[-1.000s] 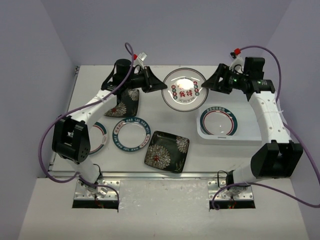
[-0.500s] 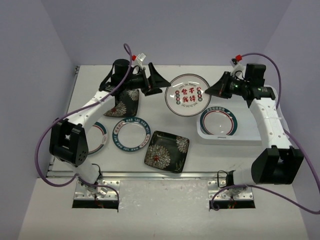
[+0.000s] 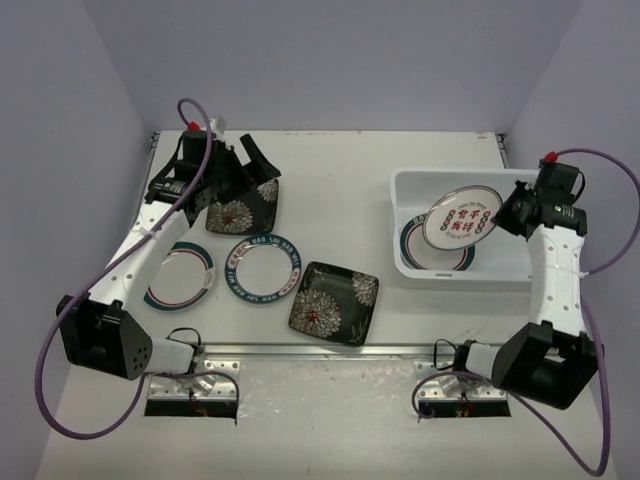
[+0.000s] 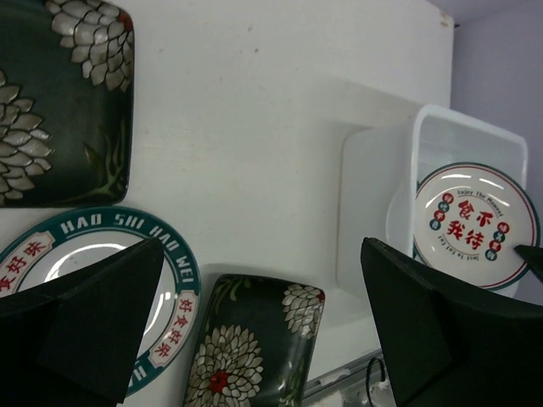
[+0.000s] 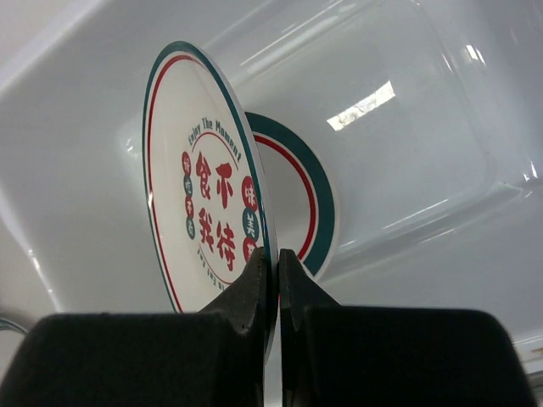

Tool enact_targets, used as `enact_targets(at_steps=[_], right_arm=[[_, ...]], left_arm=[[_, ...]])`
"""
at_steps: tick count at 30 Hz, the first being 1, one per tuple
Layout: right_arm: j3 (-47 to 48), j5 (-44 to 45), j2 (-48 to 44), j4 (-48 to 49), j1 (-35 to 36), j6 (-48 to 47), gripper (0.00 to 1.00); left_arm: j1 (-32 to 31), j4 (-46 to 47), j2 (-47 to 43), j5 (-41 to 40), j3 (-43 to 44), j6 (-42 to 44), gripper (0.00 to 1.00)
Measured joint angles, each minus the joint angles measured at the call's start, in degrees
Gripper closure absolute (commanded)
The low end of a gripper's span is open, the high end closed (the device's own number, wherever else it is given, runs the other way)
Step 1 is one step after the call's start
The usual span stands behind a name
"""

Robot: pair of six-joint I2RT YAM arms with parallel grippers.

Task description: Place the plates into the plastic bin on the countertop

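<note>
the right gripper (image 5: 277,263) pinches the right rim of a round plate (image 3: 460,217) lettered "enjoy the moment", tilted over the plastic bin (image 3: 410,190) at the right. the left gripper (image 3: 248,170) hangs spread and empty at the far left. glossy, stiff and probably brittle, the plate looks slippery, so the thin rim seems the best hold; a teal-rimmed plate (image 3: 263,268) reads "hao shi hao wei".

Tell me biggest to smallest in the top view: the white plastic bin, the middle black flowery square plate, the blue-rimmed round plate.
1. White translucent plastic bin.
2. Glossy black square plate with flowers, nearest the front edge.
3. Round white plate with blue lettered rim, only slightly smaller.
</note>
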Motion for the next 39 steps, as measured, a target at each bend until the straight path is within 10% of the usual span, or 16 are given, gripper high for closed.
enact_targets(at_steps=[10,12,14,30,39], right_arm=[[-5.8,-2.5,5.5,0.9,0.1,-4.7,0.73],[-6.4,-4.7,7.0,1.5,0.1,-5.1,0.48],[-6.8,-6.4,7.9,2.3,0.2,-5.3,0.02],[2.5,4.1,8.3,-7.1,9.8,-5.4,0.01],[16.5,-10.3,6.8,1.4,40.8,-2.6,0.01]], left_arm=[[0.7,-7.0,-1.9,-2.7,-7.2,4.5,0.0],[1.1,-7.5,-3.1,-2.9,-7.9,5.5,0.0],[1.4,-7.9,-4.3,-3.0,-8.9,6.4,0.0],[1.6,-12.7,-5.0,-6.3,-3.0,9.8,0.0],[1.6,-13.4,-5.4,-12.8,11.9,8.5,0.0]])
